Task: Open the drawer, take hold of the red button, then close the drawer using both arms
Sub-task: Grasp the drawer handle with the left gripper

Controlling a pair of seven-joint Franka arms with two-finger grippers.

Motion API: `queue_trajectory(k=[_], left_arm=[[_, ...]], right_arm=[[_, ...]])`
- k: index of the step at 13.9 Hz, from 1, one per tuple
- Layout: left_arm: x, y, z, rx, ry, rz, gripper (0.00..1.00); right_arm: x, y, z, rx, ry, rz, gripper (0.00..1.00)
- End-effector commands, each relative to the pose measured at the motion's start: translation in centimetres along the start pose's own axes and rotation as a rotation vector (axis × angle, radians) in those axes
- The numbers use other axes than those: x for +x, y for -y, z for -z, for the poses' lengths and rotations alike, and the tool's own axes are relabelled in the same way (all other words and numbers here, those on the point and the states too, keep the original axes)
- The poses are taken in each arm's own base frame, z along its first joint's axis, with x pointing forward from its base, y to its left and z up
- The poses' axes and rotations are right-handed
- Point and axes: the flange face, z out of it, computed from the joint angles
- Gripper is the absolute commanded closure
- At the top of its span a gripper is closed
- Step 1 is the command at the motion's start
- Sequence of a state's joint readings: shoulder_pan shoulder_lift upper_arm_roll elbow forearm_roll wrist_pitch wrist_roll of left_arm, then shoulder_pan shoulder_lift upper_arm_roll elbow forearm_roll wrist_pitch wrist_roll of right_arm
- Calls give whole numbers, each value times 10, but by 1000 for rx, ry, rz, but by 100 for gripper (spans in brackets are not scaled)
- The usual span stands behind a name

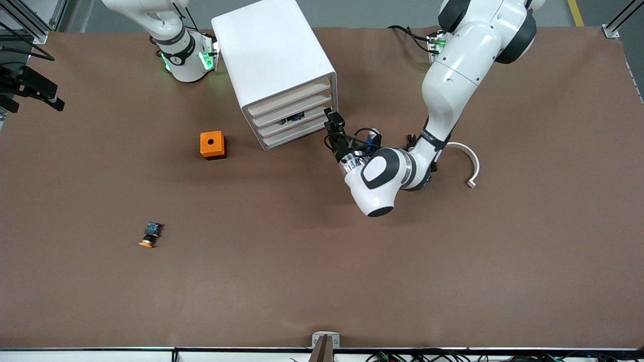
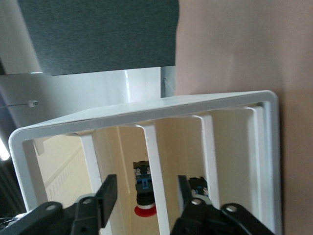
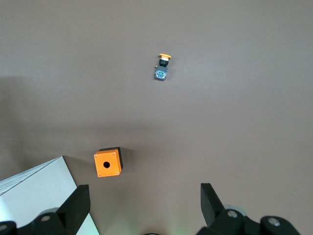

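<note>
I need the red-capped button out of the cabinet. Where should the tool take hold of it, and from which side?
Probably the black-and-blue body of the button, just above the red cap, approached through the cabinet's slatted front where the left tool already straddles a slat. The cap is rounded; the body offers flatter sides.

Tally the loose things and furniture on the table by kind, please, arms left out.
Push buttons: 3, namely the orange-capped button out on the table, the red-capped button and another button inside the cabinet.
Orange box: 1
White cabinet: 1
White curved strip: 1
Total: 6
</note>
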State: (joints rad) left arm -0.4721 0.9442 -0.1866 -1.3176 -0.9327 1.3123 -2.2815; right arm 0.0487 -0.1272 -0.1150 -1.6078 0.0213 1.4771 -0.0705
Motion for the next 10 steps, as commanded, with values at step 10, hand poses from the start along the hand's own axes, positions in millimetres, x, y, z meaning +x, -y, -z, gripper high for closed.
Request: queue_trajectory(k=[10], left_arm=[[-14,-19,-67,90,-77,57,55]], right_arm=[[-9,-2,3,5,-1,-2,0]])
